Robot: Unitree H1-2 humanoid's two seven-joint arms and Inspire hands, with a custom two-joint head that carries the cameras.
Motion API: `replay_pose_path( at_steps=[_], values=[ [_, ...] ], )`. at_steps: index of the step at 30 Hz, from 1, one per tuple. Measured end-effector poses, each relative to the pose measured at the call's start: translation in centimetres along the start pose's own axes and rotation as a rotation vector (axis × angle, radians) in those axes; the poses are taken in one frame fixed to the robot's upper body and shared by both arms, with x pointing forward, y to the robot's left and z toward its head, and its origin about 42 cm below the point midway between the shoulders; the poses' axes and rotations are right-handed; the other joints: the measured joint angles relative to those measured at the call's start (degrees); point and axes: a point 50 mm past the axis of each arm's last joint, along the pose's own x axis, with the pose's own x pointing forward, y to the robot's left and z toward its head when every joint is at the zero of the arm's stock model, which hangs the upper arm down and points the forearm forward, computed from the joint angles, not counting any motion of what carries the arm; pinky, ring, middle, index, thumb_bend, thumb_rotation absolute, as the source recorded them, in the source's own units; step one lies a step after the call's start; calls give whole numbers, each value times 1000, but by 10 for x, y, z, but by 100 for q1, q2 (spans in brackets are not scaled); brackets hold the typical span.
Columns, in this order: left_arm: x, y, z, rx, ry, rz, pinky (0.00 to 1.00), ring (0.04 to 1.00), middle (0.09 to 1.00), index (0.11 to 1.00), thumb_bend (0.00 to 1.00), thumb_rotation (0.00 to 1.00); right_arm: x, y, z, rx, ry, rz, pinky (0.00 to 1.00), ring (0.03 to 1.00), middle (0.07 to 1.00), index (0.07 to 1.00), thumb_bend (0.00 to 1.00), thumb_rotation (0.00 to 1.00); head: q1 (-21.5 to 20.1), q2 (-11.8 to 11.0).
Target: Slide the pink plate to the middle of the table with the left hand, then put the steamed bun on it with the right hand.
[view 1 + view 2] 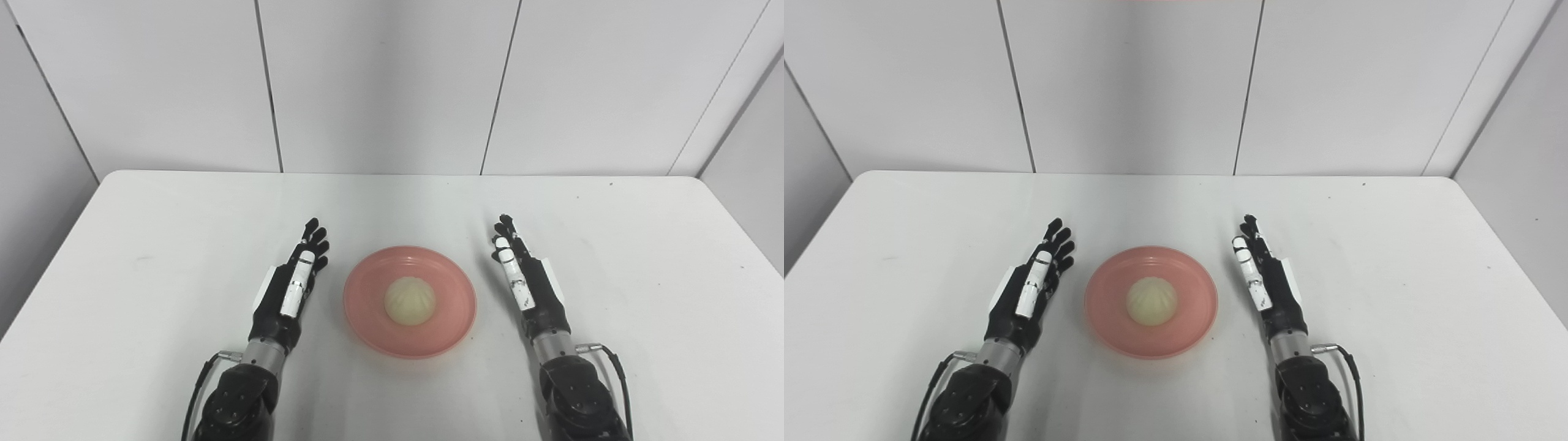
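A pink plate sits on the white table, near the middle and toward the front. A pale steamed bun rests in the plate's centre. My left hand lies just left of the plate, fingers stretched out and apart, holding nothing. My right hand is on the plate's right side, a little further from its rim, also open with fingers extended and nothing in it. Neither hand touches the plate or the bun.
Grey panel walls stand behind the table's far edge. Thin cables run along both wrists near the bottom of the picture. Small dark specks mark the tabletop at the far right.
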Motion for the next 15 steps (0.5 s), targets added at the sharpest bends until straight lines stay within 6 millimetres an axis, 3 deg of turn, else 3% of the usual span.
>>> replay_pose_path(
  at_steps=[15],
  values=[
    [0, 0, 0, 1, -1, -1, 968, 972, 982, 986, 330, 1000, 0, 0, 0, 0, 1, -1, 895, 932, 949, 962, 224, 1000, 9, 0]
  ],
)
